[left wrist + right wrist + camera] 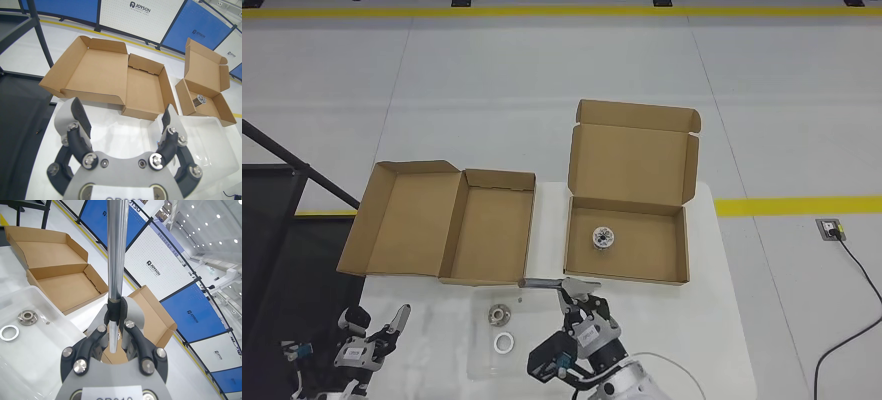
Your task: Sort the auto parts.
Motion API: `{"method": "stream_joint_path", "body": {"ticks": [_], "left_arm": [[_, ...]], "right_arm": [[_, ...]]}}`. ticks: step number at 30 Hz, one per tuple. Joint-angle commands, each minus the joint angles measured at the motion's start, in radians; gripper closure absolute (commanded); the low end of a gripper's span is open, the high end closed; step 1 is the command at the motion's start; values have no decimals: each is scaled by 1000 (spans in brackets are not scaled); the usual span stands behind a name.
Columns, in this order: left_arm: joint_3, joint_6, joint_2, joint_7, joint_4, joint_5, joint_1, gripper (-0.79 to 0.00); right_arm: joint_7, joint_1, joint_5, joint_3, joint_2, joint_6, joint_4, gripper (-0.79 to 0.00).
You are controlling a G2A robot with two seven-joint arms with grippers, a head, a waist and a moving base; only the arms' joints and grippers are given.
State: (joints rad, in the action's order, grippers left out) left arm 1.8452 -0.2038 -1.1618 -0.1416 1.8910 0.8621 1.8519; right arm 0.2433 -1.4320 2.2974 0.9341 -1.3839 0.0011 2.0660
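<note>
Right claw (115, 308): we find it pinched tight on a metal rod (115, 256), gripping near one end. A short stub passes back between the fingers (123, 307).
Rod position: in the top view it lies level above the far rim of the clear tray (198, 117). Its long free end points to the robot's left, close to the near right corner of the left box (492, 230) — we cannot tell whether it touches the cardboard.
Left claw (122, 108): spread wide, with nothing between its pads (81, 117). It hangs over the near left part of the table (712, 310), near the tray's left end.
Clear tray: sits on the table in front of the two boxes, on the robot's side.
Flange (27, 317): a round metal piece with a centre bore and small holes, lying flat on the tray floor.
Ring (9, 333): a plain flat ring, also in the tray. It lies apart from the flange and nearer the robot.
Left box: open cardboard, with its lid folded out flat to the left.
Right box (642, 250): open cardboard, lid raised at the far side. It stands beside the left box with a gap between them.
Splined part (603, 237): a small metal piece resting on the right box's floor, left of centre — we cannot make out its finer detail.
</note>
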Motion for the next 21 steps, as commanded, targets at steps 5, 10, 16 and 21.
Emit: {"method": "stream_joint_path", "body": {"ticks": [5,10,16,21], "left_arm": [[0,0,0,0,0,0,0,-785],[0,0,0,0,0,0,0,-785],[0,0,0,0,0,0,0,-785],[0,0,0,0,0,0,0,-785]], "right_arm": [[87,91,-172,110,-14,14,-75,0],[164,188,-352,241,-13,-108,-170,0],[267,326,-486,335,-14,-201,-336,0],[298,459,-545,339,-22,-215,-519,0]]}}
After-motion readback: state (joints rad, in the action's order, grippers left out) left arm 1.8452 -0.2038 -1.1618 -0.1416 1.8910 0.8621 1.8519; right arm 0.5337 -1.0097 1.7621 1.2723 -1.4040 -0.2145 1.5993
